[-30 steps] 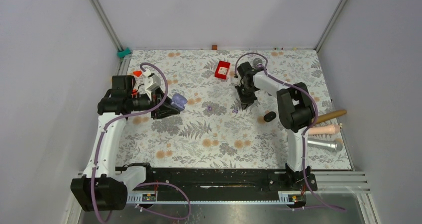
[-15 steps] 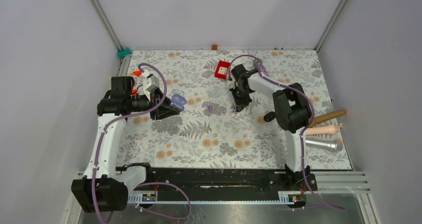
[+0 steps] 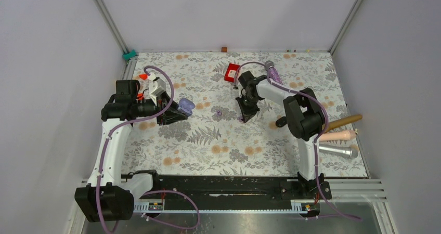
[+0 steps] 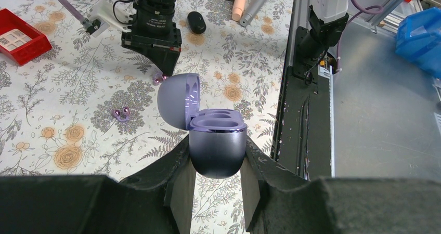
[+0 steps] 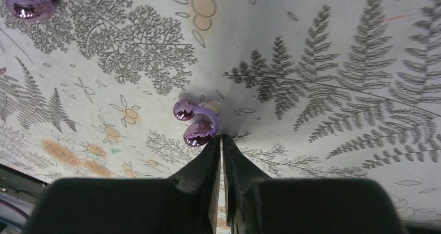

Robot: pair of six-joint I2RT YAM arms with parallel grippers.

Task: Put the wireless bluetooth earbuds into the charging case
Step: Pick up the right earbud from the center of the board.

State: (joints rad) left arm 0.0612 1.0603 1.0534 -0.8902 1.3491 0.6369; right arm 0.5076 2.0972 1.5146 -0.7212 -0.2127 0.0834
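Left gripper (image 4: 216, 160) clamps the case (image 4: 216, 145), lid open. Right gripper (image 5: 221, 140), jaws pressed together and empty, sits just beside one earbud (image 5: 196, 122). The second earbud (image 5: 28, 5) lies apart, with a red box (image 3: 232, 73) and a black oval (image 3: 281, 121) nearby.

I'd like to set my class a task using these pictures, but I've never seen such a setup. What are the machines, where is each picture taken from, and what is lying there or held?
These are two robot arms bolted at a table's near edge: the left arm and the right arm. The wide picture looks down from above; the other two come from a camera on each wrist. The left tool is clamped on a smooth lavender-grey oval charging case, lid open, both sockets empty. The right tool, fingers almost together, has its tips at a tiny glossy purple earbud on the floral table; whether it pinches it is unclear. A second such earbud lies apart. Also there: a red box, a black oval object and a purple glitter microphone.
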